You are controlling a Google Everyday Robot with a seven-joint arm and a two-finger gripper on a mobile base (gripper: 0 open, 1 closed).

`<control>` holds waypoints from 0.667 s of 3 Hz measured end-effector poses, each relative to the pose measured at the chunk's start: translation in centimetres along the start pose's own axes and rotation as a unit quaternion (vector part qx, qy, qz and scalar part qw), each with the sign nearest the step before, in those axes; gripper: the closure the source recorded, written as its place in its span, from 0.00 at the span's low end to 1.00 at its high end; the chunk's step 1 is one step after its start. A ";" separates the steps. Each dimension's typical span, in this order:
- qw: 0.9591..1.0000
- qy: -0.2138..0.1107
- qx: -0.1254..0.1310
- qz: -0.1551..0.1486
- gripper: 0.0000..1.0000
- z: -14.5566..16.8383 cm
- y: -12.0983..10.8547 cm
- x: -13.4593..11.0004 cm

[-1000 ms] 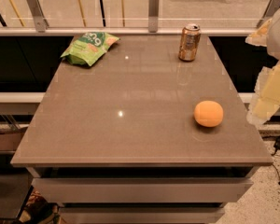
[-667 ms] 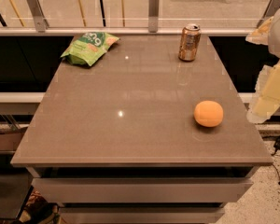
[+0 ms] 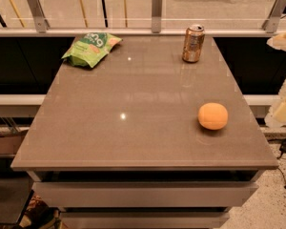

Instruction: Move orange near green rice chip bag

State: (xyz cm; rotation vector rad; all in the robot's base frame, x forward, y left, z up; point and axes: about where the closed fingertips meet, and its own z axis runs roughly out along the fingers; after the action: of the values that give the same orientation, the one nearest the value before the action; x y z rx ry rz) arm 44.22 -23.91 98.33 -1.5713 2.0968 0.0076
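Observation:
The orange (image 3: 213,116) lies on the grey table (image 3: 133,128) near its right edge, toward the front. The green rice chip bag (image 3: 90,47) lies at the table's far left corner, well apart from the orange. My gripper (image 3: 282,106) shows only as cream-white parts at the frame's right edge, beyond the table's right side and to the right of the orange, touching nothing.
A bronze-gold drink can (image 3: 193,43) stands upright at the far right of the table. A glass railing with metal posts (image 3: 156,8) runs behind the table. A drawer front (image 3: 143,194) is below the tabletop.
The cream-white arm parts have drawn slightly toward the right edge of view. The orange, bag and can have not moved.

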 end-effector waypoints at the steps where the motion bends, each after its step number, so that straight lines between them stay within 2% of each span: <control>1: 0.998 -0.055 0.016 0.022 0.00 0.4 -0.5 1.9; 2: 0.995 -0.082 0.032 0.053 0.00 1.8 -0.8 3.5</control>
State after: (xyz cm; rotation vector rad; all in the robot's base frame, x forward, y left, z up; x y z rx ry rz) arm 44.92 -26.75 95.62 -1.3736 2.0291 0.1022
